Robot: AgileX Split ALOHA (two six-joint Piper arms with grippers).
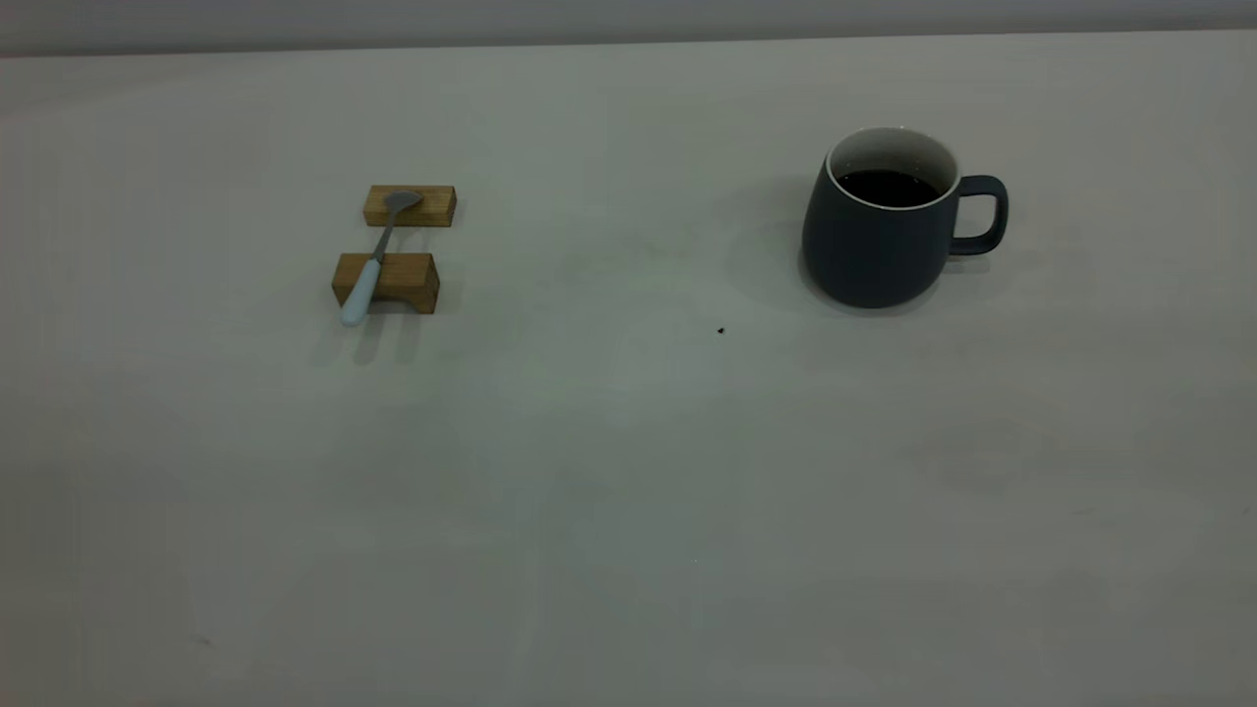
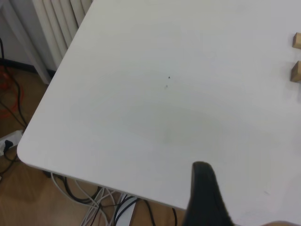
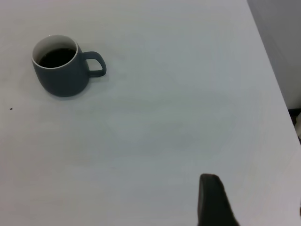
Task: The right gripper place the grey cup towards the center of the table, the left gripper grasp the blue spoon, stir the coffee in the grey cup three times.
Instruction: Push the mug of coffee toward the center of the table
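the table (image 1: 628, 491) filled the whole scene, pale and wide, and on its right half stood the grey cup (image 1: 884, 231), upright, loop handle pointing toward the right edge, well away from the centre. inside it the coffee (image 1: 889, 188) sat dark and level below the white inner wall. over on the left half, well apart from the cup, two wooden blocks (image 1: 386, 282) lay one behind the other, and across them rested the blue spoon (image 1: 373, 265), its pale handle hanging off the nearer block, its metal bowl lying on the farther one. a tiny dark speck (image 1: 721, 331) sat on the table between the two groups, nearer the cup. neither arm showed in the exterior view. in the left wrist view only one dark finger of the left gripper (image 2: 204, 197) poked in, above the table near a corner, the blocks just at the frame's edge; open or closed, i couldn't tell. in the right wrist view it was the same for the right gripper (image 3: 211, 200), one dark finger, the cup far off, its state not readable, nothing in its grasp that could be seen.
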